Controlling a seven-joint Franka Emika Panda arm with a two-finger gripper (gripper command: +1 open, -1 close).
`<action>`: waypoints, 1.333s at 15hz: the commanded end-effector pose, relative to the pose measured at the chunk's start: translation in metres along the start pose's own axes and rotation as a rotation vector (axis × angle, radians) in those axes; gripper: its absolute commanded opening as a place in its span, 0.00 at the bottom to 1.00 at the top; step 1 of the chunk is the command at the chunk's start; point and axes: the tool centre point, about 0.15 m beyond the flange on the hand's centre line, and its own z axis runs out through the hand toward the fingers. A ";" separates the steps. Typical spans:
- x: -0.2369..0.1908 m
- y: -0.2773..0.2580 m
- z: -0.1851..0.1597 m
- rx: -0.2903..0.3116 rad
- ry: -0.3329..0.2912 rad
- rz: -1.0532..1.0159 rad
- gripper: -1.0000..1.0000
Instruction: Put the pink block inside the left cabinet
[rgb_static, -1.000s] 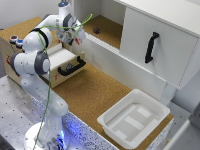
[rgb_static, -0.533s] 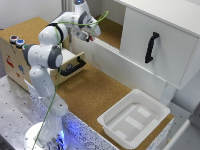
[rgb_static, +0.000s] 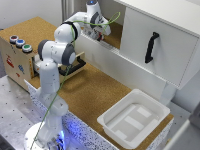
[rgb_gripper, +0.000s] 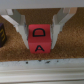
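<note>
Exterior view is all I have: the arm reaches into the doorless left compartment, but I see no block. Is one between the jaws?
Observer: Yes. The wrist view shows the pink block between the jaws, one pressed to each side.
Operator: Any markings on it?
Observer: Black letters: D on one face, A on the face next to it.
Operator: Is it inside yet?
Observer: The brown cork floor of the left cabinet lies right under it. I cannot tell whether the block touches it.
</note>
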 end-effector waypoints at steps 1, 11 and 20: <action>0.016 -0.001 0.031 -0.091 0.017 0.021 0.00; -0.021 -0.013 0.006 -0.140 0.145 0.017 1.00; -0.099 -0.028 -0.068 -0.075 0.194 0.025 1.00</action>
